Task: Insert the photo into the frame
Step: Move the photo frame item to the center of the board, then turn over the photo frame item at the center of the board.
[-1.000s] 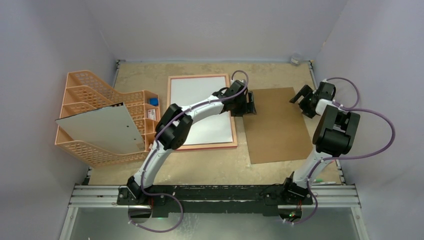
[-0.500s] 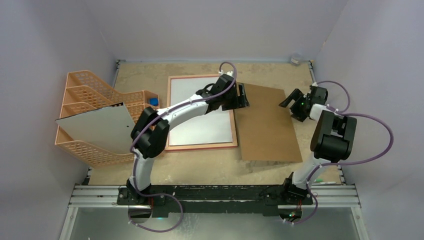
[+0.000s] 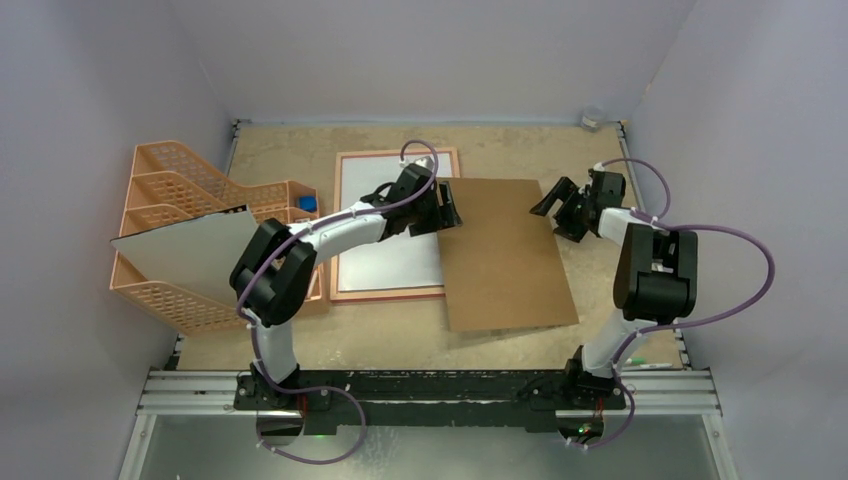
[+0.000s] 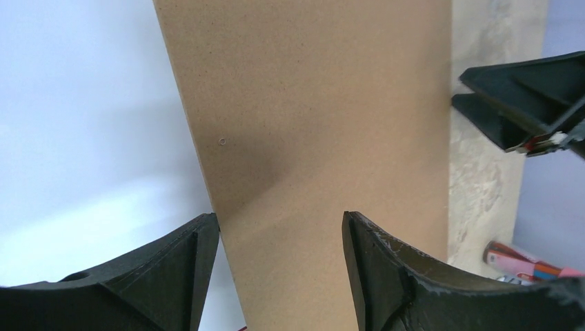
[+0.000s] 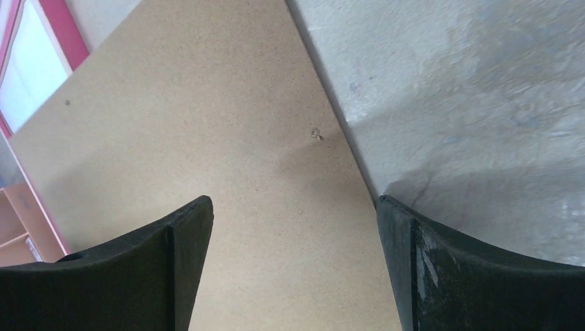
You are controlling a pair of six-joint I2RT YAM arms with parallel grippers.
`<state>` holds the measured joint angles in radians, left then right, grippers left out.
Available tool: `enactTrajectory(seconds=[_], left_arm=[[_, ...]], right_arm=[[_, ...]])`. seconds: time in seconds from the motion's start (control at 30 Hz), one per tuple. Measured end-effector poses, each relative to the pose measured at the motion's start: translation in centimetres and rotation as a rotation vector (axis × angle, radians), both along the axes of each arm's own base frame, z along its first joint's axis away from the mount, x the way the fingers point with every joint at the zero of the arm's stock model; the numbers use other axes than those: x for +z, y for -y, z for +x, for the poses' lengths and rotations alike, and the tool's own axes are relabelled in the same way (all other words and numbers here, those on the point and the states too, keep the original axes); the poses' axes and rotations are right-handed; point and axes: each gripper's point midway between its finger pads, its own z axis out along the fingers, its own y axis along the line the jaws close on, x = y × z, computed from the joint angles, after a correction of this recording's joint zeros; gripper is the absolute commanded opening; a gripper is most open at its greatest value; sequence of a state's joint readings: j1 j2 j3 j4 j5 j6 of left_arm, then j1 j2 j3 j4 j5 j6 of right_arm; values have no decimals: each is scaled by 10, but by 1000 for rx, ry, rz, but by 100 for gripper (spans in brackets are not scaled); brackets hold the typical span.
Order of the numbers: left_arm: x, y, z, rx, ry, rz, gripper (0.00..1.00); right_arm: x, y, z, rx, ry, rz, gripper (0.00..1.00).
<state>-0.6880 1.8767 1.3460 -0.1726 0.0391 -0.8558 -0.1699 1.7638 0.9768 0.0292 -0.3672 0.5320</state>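
On the worktop, the brown backing board spans from the left gripper to the right gripper, its left strip overlapping the frame. The photo lies white back up inside the frame, left of the left gripper. Both grippers are spread over the board's edges, holding it between them. The board should probably be squared to the frame's edges before it is slid further over.

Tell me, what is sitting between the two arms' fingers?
A brown cardboard board fills that gap, clearest in the top view.
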Motion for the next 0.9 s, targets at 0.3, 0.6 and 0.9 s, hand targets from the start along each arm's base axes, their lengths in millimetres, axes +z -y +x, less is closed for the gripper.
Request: enactTrajectory(seconds=[0.3,0.6,0.9], left_arm=[[-15,-9,-4,-10,-34,-5,69],[-34,-38,-2,70,-71,89,77],[-43,-39,-14,59,-135,62,67]], right_arm=[[0,-14,-2,19,-8,29,89],[-1,-14,-3,18,-13,11,89],[-3,-12,-17,8,-32,-26,89]])
